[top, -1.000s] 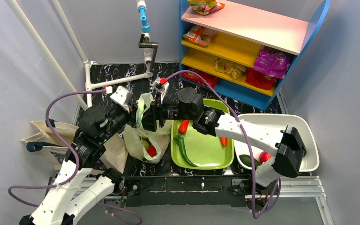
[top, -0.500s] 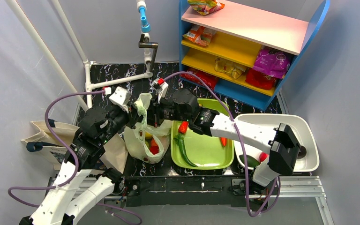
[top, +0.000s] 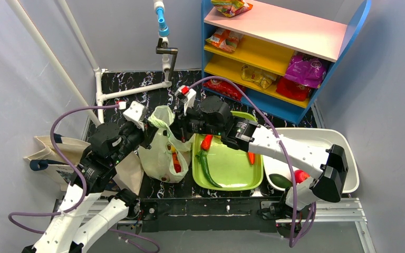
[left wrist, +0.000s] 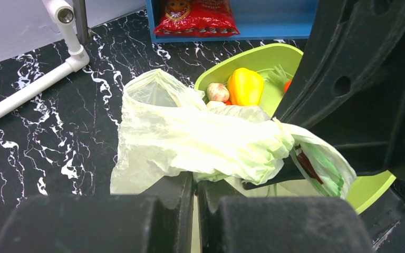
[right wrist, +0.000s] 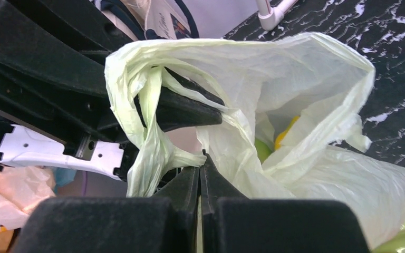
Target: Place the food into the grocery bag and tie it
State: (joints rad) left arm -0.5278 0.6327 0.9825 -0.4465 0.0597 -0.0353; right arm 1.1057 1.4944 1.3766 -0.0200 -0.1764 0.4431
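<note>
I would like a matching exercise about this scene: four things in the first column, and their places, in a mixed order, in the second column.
Things
1. thin pale-green plastic bag
2. purple crinkly snack packet
3. long dark-green vegetable
4. beige canvas tote

Places
A. in the lime-green plastic tray
B. left of the black marbled table
C. pinched by the left gripper and the right gripper
D. in the blue shelf unit

Pairs: 1-C, 2-D, 3-A, 4-B.
</note>
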